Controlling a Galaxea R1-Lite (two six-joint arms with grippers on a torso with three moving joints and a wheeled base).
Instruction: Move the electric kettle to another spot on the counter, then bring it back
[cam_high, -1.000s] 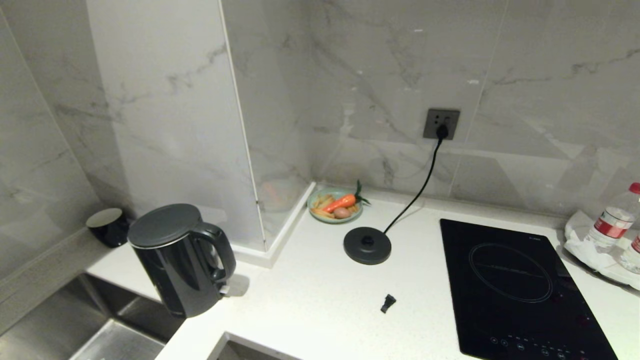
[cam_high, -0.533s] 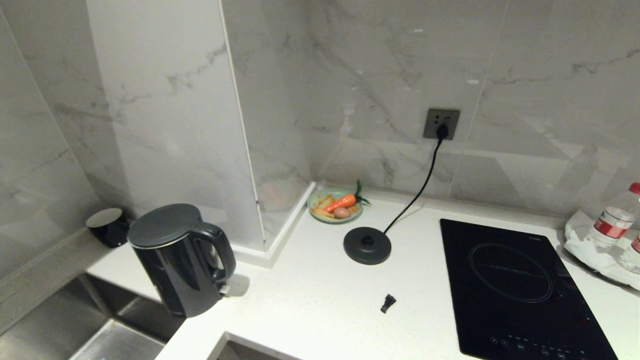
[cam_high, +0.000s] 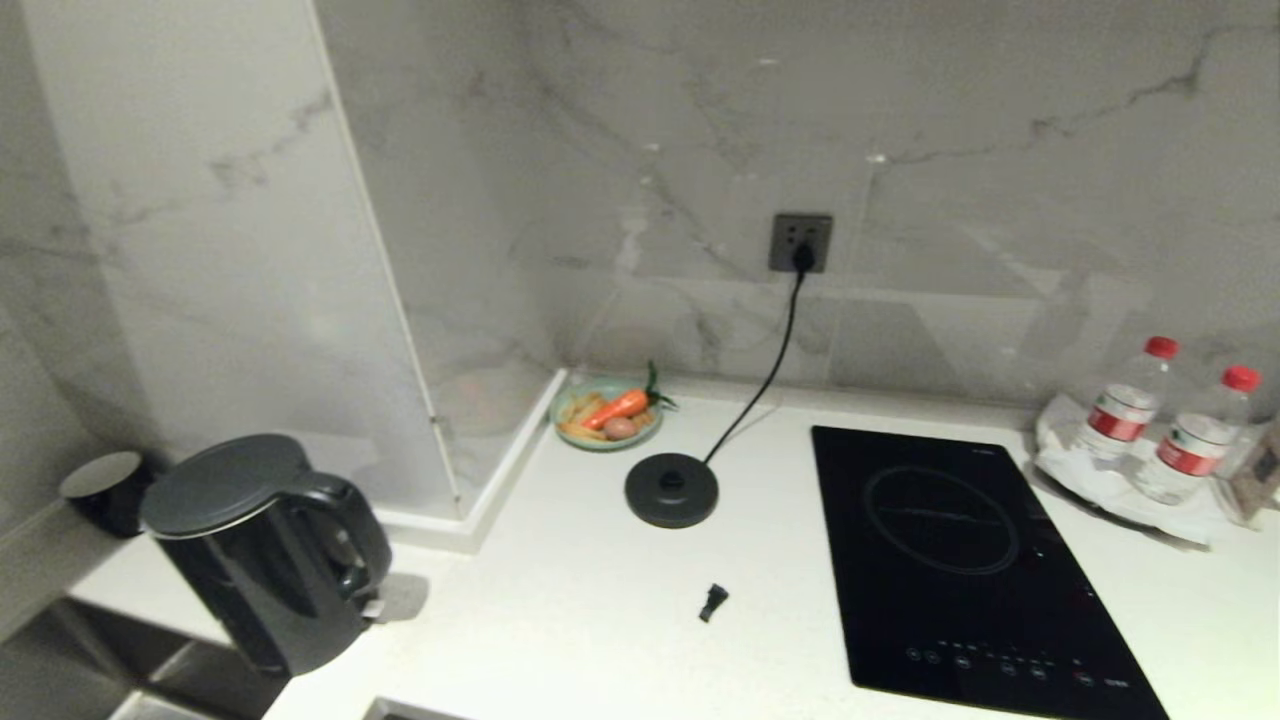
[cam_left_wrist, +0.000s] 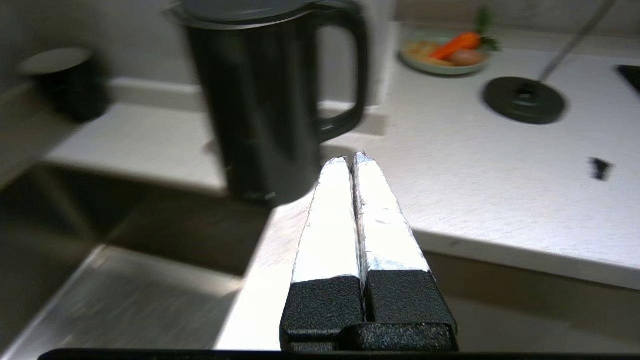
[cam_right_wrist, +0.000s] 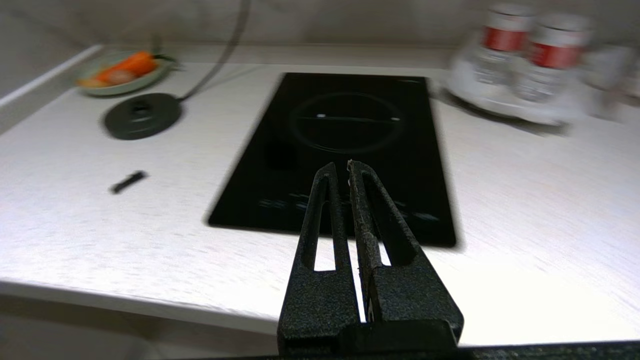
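While both arms wait low before the white speckled stone counter (cam_high: 560, 620), the left gripper (cam_left_wrist: 354, 161) is pressed shut on nothing, and the right gripper (cam_right_wrist: 341, 167) is closed and empty too. At about eleven o'clock from the left fingers (cam_left_wrist: 332, 210), the tall black electric kettle (cam_high: 265, 555) stands upright by the counter's edge. Since a moment ago the camera swung, so everything slid left; no object itself moved. Blur smears both wrist views.
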